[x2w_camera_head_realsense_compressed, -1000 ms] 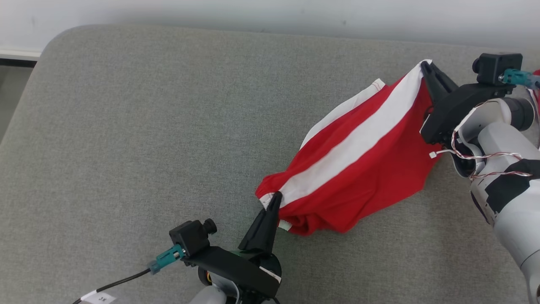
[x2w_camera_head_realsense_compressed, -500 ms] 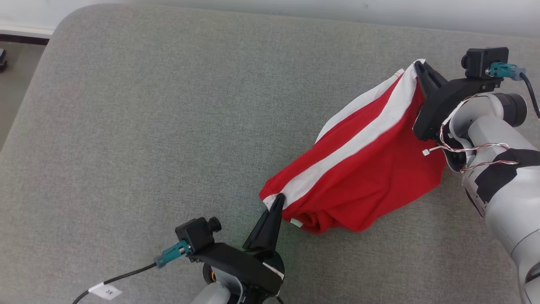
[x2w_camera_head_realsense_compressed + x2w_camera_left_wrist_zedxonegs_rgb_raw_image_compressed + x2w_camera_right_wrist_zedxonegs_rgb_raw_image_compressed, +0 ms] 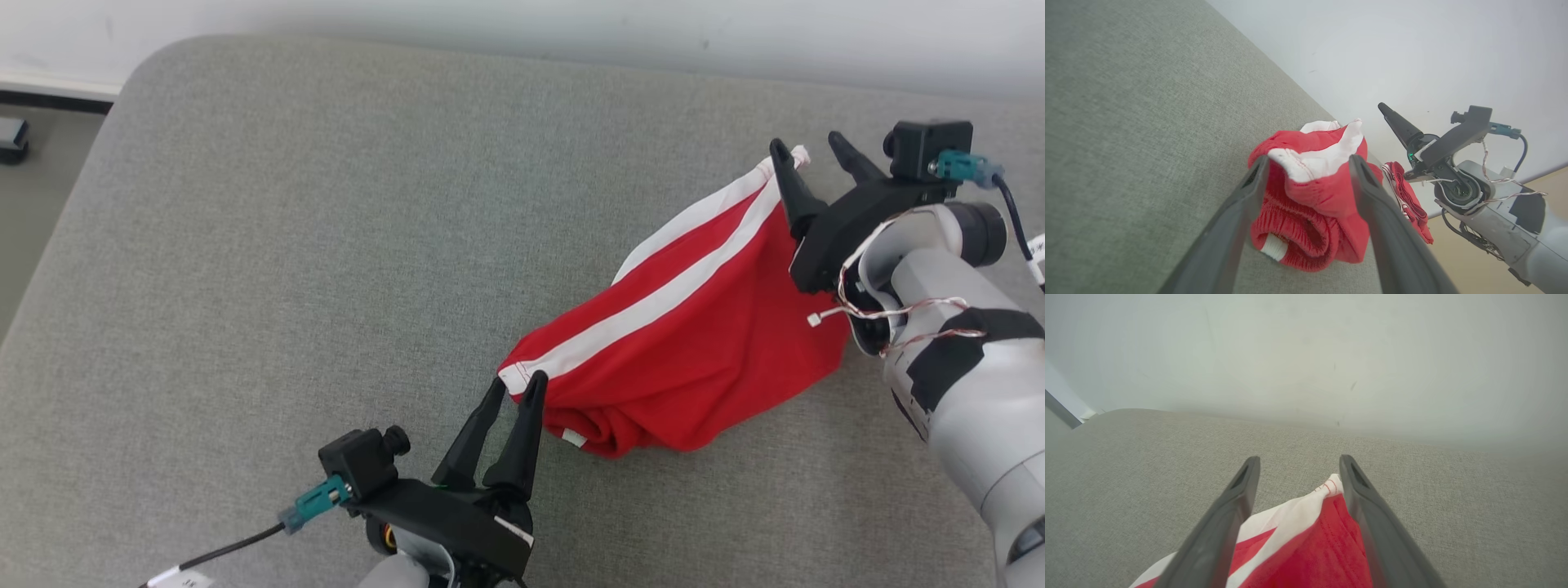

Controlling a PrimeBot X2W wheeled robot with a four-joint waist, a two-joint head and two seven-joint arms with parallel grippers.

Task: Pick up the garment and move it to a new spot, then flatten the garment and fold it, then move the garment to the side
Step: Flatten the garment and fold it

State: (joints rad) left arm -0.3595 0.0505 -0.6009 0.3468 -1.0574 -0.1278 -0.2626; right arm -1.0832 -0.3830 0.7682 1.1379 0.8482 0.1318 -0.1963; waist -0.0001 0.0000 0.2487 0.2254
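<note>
A second ago my left end effector (image 3: 518, 380) and my right end effector (image 3: 807, 141) were pinched shut on two corners of the garment (image 3: 694, 343). Now both stand spread open. The red-and-white cloth is released and sags slacker, with one corner lying loose inside each opening.

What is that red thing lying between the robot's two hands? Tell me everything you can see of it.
It is a red garment of soft, knit-looking cloth with white stripes along it, a gathered ribbed waistband and a small white tag. It lies rumpled, not flat, slanting across the grey padded surface. The open fingers of the left gripper straddle its near corner and those of the right gripper its far corner; neither pinches it.
</note>
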